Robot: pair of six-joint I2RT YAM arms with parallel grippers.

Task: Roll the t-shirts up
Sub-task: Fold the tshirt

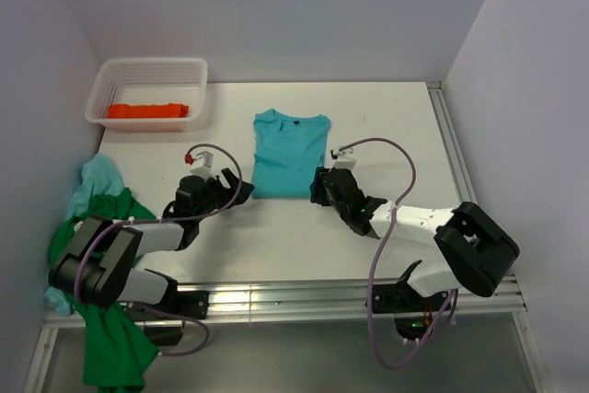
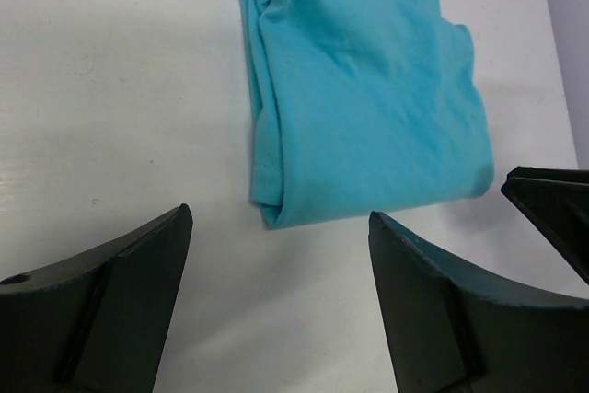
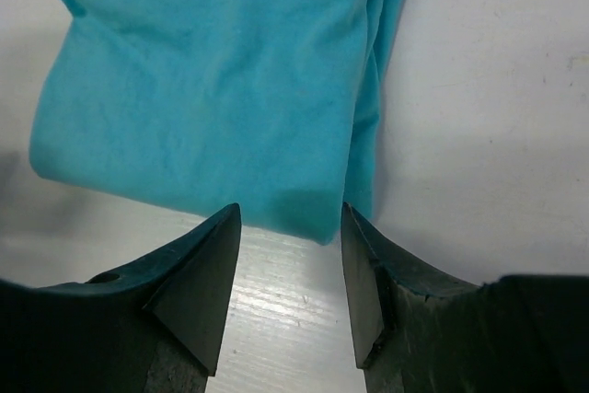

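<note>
Both arms reach low; left gripper (image 1: 224,183) wide, right gripper (image 1: 322,187) narrower, both empty, at the near hem of the turquoise t-shirt (image 1: 290,154).

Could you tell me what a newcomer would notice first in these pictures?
A turquoise t-shirt, folded into a broad rectangle, lies on the table, with the left gripper and right gripper, both open, at its near corners. A white mesh basket at far left holds a rolled orange-red t-shirt; a green t-shirt and a second turquoise t-shirt spill over the left edge.
</note>
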